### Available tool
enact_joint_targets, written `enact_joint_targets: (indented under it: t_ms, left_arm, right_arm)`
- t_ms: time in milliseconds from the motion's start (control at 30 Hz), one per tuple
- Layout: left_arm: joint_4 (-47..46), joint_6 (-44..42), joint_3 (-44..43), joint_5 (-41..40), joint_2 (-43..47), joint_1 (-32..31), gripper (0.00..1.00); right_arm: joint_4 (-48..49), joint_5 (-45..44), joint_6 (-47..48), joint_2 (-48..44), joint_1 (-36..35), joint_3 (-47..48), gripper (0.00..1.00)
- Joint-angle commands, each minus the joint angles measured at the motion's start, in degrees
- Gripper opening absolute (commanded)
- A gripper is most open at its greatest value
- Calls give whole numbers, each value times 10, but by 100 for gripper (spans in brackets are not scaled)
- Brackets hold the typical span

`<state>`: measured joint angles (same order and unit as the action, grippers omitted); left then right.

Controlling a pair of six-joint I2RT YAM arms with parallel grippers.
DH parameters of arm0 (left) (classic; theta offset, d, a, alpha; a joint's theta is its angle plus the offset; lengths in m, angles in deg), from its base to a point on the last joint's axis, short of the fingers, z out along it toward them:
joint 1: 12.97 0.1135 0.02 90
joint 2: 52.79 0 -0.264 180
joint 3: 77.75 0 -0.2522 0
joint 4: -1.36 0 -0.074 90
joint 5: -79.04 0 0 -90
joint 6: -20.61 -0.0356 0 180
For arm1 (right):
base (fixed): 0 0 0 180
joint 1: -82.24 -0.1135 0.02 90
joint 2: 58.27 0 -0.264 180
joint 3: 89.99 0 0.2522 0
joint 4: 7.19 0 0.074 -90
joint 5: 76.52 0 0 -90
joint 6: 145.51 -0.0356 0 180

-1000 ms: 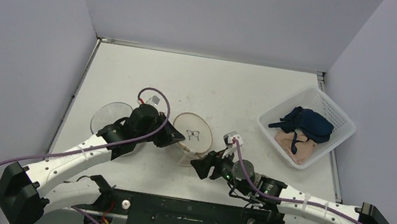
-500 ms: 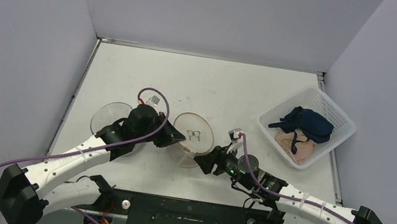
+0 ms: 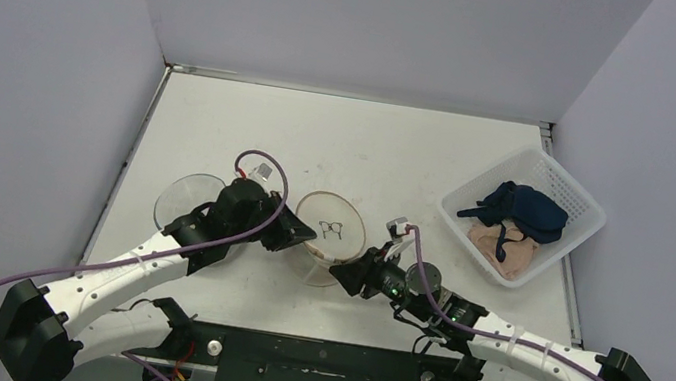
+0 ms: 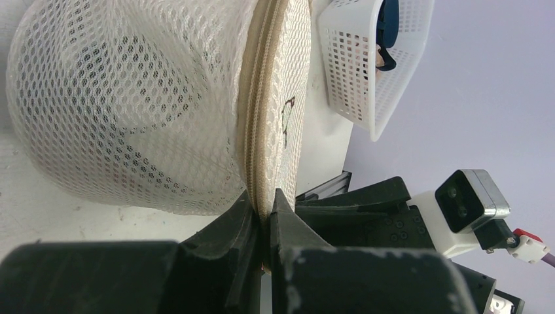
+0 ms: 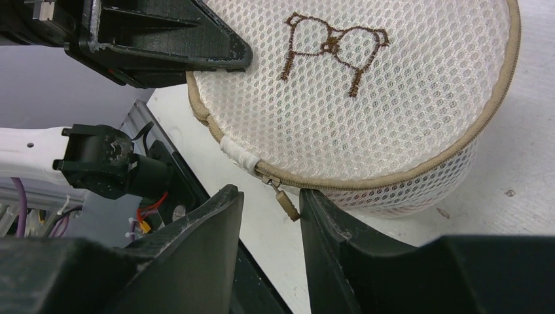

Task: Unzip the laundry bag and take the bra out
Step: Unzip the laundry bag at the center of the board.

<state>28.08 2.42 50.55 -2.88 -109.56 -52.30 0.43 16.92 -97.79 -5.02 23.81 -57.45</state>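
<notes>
The round white mesh laundry bag [image 3: 327, 234] with a brown embroidered bra mark stands on the table; its tan zipper seam [image 4: 258, 118] runs round the lid. My left gripper [image 4: 264, 204] is shut on the zipped rim of the bag. My right gripper [image 5: 269, 199] is open at the bag's near side, its fingers either side of the tan zipper pull [image 5: 286, 204], which touches the right finger. The zipper is closed. The bra inside shows only as dim shapes through the mesh.
A white plastic basket [image 3: 583, 202] at the right holds dark blue and beige garments [image 3: 517, 217]. A clear round lid or dish [image 3: 181, 195] lies left of the bag, under my left arm. The black base rail [image 3: 317, 369] runs along the near edge.
My right gripper has barely moved at the bag's near side, but its open fingers are closing round the zipper pull. My left gripper has stayed clamped on the rim.
</notes>
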Motion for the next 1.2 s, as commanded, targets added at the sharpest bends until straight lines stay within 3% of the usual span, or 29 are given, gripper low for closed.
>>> enact_joint_targets:
  t_ms: [0, 567, 867, 1167]
  left_arm:
    - [-40, -3, 0, 12, 13, 2, 0]
    - [-48, -3, 2, 12, 11, 3, 0]
    - [-50, -6, 4, 12, 11, 4, 0]
    - [-69, -16, 5, 41, -2, 3, 0]
  right_arm:
    - [40, 2, -4, -15, 7, -5, 36]
    - [22, -2, -5, -25, 14, -9, 6]
    - [-64, -32, 10, -66, 14, -12, 5]
    - [-141, -128, -3, -92, 14, -23, 5]
